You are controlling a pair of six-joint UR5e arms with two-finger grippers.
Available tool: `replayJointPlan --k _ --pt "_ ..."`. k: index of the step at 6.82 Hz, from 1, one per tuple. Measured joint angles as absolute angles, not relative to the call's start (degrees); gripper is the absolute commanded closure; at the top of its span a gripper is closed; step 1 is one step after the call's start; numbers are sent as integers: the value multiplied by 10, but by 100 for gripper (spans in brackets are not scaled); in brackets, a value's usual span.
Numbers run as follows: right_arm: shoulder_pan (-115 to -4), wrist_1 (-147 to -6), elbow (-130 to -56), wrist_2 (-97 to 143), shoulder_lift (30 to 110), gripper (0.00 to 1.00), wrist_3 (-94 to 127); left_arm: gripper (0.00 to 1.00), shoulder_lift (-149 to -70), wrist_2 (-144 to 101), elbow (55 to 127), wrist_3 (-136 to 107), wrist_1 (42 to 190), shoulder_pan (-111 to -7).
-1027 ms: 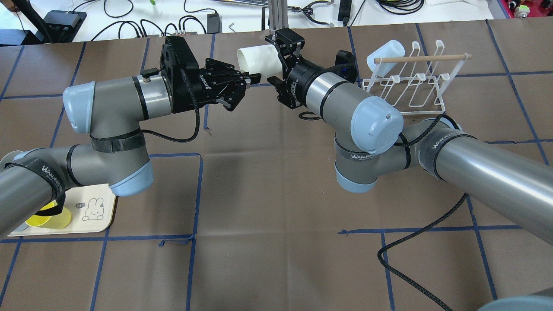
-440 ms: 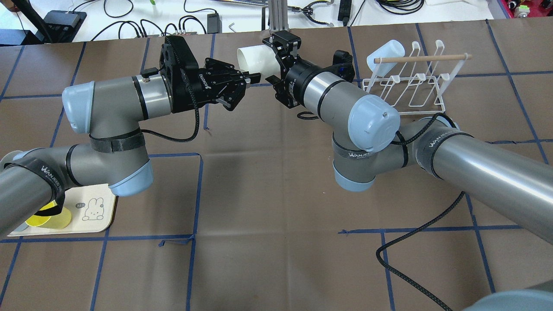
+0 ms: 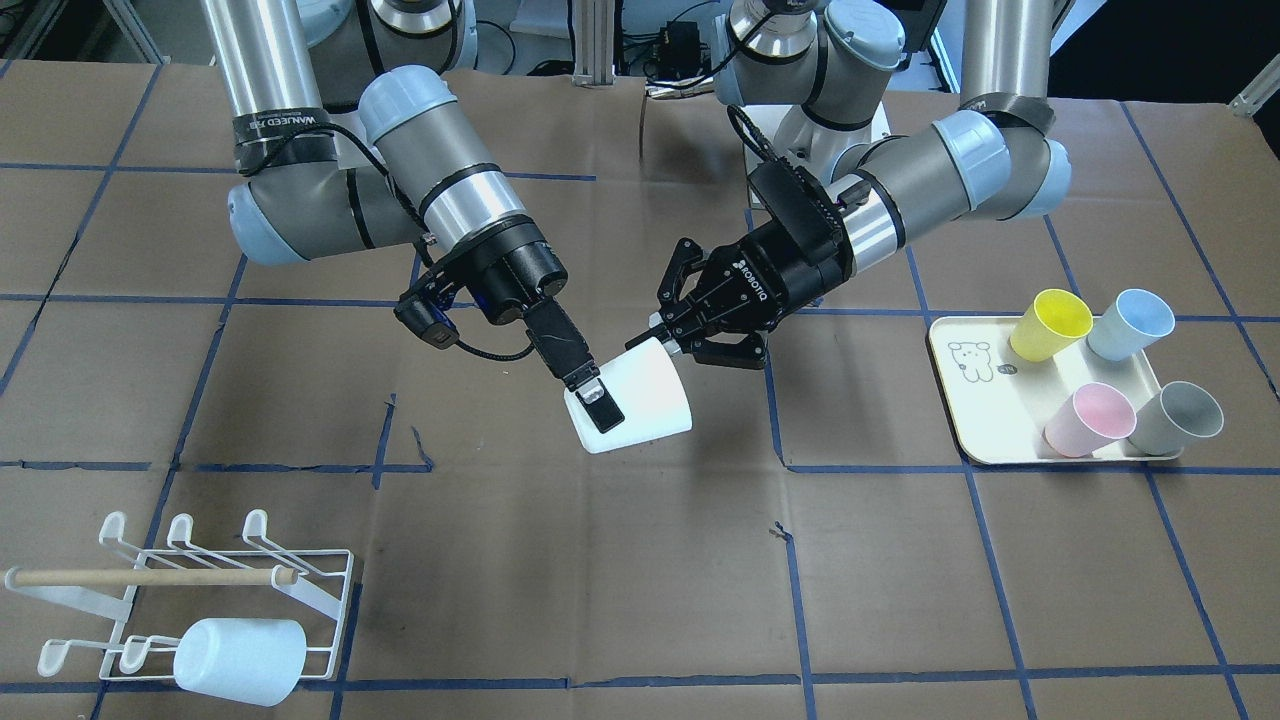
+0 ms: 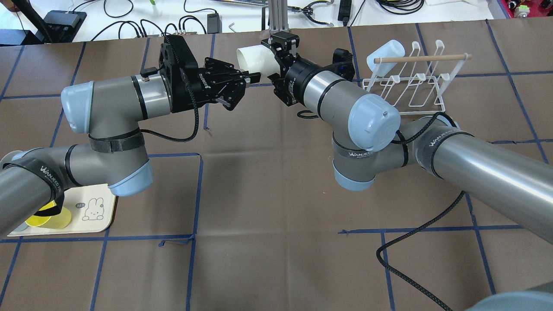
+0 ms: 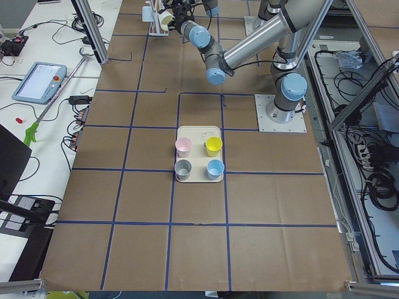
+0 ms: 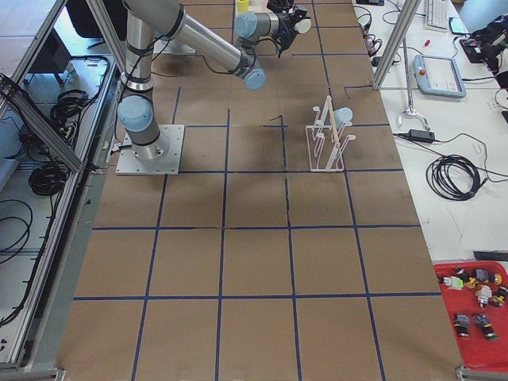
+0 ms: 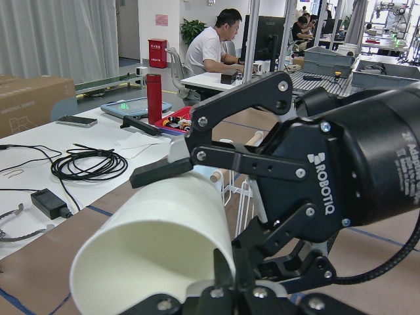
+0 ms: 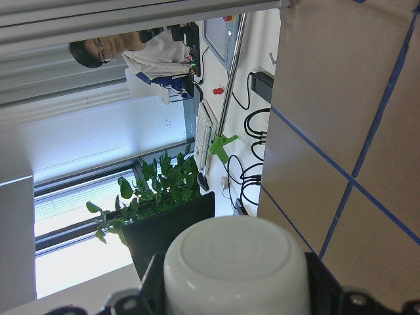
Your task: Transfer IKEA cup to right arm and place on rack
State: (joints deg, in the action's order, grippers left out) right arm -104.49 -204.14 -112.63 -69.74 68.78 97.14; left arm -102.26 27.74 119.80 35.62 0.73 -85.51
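1. White and lying on its side, the cup [image 3: 640, 400] is held in mid-air over the middle of the table [image 3: 600, 610], mouth turned to the left gripper, base to the right one.
2. Its rim is pinched by the left gripper [image 3: 662, 340], the linked claws drawn narrow onto the wall there.
3. The body near the base is straddled by the right gripper [image 3: 592, 418]. One long finger is seen flat on the wall and the other goes behind. The squeeze is on.
4. The step in hand is judged to be the hand-over itself: the cup is shared between both arms and not yet released.
5. Next, an opening of the left claws is called for, and a straight pull-back clear of the rim.
6. After that, the cup is to be carried to the rack [image 3: 150, 577], well apart on the right arm's side, where one pale cup [image 3: 240, 660] is already hung and free prongs are seen.
7. Further out, on the left arm's side, the tray [image 3: 975, 425] is seen with four coloured cups [image 3: 1090, 420] on it.
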Motion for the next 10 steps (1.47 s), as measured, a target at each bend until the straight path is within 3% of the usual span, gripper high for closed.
replayJointPlan --k 2,3,7,10 --pt "-1045 -2042 -1126 -696 688 54 971 12 -1022 278 1198 354 6 -855" --pt "-1045 -2042 -1126 -696 688 54 971 3 -1024 278 1198 348 5 -855" --pt "-1045 -2041 -1126 -696 690 61 972 1 -1016 277 1197 325 6 -847" --pt "-1040 -2041 -1121 -696 689 73 947 1 -1009 273 1198 316 8 -770"
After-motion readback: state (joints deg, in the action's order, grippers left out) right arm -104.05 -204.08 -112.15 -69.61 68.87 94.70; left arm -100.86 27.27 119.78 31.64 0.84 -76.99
